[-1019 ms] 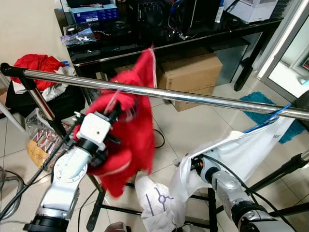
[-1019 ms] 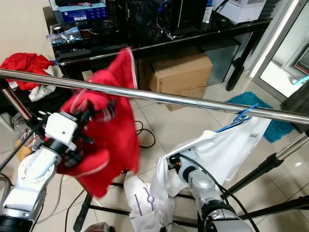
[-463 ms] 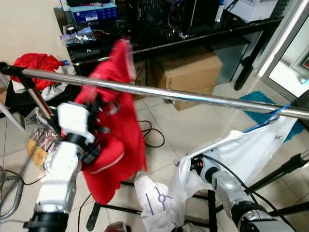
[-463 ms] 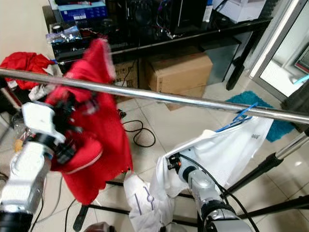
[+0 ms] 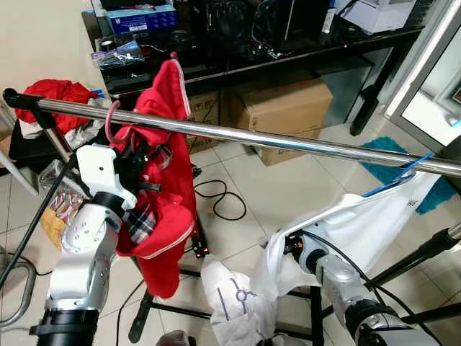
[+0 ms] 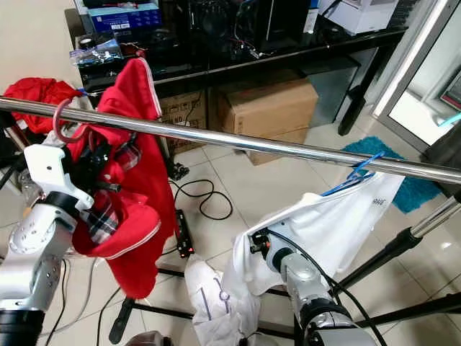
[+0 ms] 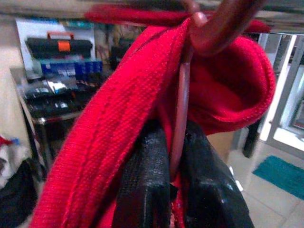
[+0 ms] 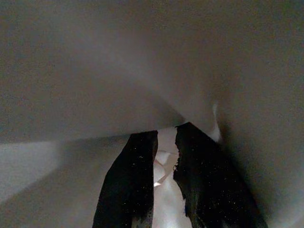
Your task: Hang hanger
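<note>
Left gripper point(image 7: 173, 190) pinched on pink hanger point(image 5: 109, 121) stem, red hoodie point(image 5: 167, 180) draped on it | hanger hook over steel rail point(image 5: 288, 141) near its left end | right gripper point(image 8: 164, 190) narrowly parted (inside white shirt point(image 5: 374, 220) on blue hanger point(image 5: 400, 179))

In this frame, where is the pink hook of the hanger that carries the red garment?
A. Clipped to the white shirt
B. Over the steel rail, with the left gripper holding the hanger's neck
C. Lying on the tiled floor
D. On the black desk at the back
B: the hook curls over the steel rail, and the left gripper is pinched on the hanger's thin neck, the red garment draped below.
</note>
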`<state>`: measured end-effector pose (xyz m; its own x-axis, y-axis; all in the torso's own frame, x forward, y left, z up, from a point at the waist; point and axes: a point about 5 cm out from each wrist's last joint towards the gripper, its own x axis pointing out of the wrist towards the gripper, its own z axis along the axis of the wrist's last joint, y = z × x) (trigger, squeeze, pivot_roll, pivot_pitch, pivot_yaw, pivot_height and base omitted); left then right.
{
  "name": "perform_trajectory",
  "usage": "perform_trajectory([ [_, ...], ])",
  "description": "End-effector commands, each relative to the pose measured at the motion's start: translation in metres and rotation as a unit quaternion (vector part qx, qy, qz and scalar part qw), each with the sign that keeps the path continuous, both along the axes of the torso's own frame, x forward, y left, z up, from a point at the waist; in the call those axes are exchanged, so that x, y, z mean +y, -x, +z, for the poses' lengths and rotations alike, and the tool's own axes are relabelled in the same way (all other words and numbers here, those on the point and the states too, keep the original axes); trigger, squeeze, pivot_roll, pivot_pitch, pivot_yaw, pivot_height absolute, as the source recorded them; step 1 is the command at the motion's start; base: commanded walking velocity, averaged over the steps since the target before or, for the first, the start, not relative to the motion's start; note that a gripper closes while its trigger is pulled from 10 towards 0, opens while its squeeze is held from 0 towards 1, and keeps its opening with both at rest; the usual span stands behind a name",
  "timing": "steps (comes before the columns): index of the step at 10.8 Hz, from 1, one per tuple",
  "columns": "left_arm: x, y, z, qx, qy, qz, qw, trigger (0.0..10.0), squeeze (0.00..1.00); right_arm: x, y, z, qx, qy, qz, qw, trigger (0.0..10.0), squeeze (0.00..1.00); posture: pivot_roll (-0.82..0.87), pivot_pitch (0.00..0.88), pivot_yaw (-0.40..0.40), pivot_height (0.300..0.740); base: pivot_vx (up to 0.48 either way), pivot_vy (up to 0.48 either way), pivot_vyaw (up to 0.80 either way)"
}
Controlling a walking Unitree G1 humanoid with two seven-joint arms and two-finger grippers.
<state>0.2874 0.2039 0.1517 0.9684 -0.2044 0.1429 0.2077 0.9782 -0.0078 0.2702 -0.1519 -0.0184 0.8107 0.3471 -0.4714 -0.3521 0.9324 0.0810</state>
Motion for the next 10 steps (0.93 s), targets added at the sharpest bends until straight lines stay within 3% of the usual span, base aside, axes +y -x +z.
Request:
perform_trajectory([
  [1,0.001,-0.004,0.026,-0.04,0.001,-0.006,0.999,10.0,0.0,-0.003,0.002,-0.002,0.006,0.007,-0.001,1.0,10.0,0.0,0.09,0.005,-0.011,0.74,0.0,0.0,0.0],
  [5,0.011,-0.006,0.041,-0.028,-0.022,-0.007,0.999,10.0,0.0,-0.004,0.003,-0.003,0.008,0.007,-0.003,1.0,10.0,0.0,0.09,0.007,-0.011,0.74,0.0,0.0,0.0],
  [7,0.008,-0.004,0.035,0.006,-0.022,-0.009,1.0,10.0,0.0,-0.002,0.003,-0.002,0.004,0.006,0.0,1.0,10.0,0.0,0.09,0.006,-0.009,0.74,0.0,0.0,0.0],
  [10,0.003,-0.001,0.03,0.016,-0.013,-0.012,1.0,10.0,0.0,-0.001,0.002,-0.002,0.002,0.005,0.001,1.0,10.0,0.0,0.09,0.006,-0.009,0.74,0.0,0.0,0.0],
])
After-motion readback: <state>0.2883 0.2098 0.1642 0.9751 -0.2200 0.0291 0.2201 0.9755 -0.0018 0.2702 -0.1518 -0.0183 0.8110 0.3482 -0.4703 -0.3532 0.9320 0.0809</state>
